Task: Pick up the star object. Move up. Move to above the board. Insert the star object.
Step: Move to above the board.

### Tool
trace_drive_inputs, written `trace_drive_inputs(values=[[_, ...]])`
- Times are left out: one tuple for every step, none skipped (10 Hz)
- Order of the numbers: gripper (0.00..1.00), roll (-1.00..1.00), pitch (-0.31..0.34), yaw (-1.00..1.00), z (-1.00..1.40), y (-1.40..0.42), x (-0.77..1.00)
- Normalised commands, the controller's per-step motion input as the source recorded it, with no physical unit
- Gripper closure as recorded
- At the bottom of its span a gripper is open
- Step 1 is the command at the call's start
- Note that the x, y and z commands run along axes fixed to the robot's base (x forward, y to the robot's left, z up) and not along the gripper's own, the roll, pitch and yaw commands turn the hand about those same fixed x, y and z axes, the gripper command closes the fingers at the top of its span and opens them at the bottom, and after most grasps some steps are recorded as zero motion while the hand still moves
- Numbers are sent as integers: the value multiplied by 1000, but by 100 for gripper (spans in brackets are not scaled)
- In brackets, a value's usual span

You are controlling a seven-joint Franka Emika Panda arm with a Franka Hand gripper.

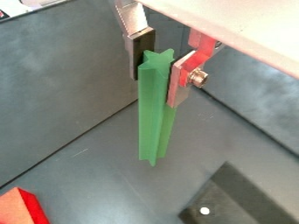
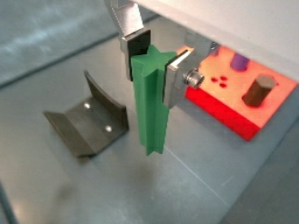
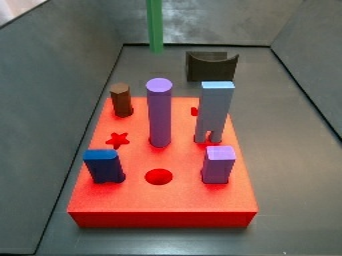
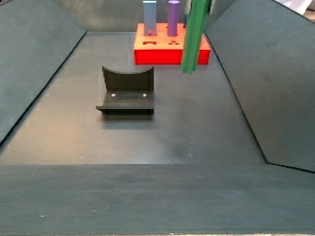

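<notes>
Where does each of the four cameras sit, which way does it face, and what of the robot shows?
Wrist view: looks down the end effector clamping the star object.
Wrist view: same end effector; fixture and board below.
Side view: at the board's near edge, facing the fixture; no end effector shows.
Side view: opposite end, fixture nearest; the end effector's fingertips show at the top edge.
Shared: all four show the star object.

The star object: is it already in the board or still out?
Out. The star object hangs upright between the gripper fingers, above the grey floor, beside the board.
</notes>
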Motion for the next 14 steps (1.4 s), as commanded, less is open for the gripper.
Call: trace_drive_inputs(values=[[100,-37,-181,9,1000,116,-44],[100,-28,-74,-8,1000,106,-42],[100,-20,-14,-17,840,82,-28],[100,-5,59,-28,536,49,5],[100,0,84,-31,417,40,17],[100,8,106,-32,187,32,23],[100,131,583,-405,187,-1000,206],[100,133,563,-366,179,-1000,208],[100,119,490,-219,183,-1000,227],[100,53,342,-85,177,-1000,242],[100,25,239,-24,181,-1000,243],[100,-3,154,-5,186,-1000,248],[100,-11,123,0,187,-1000,259],[100,6,114,6,190,-1000,274]])
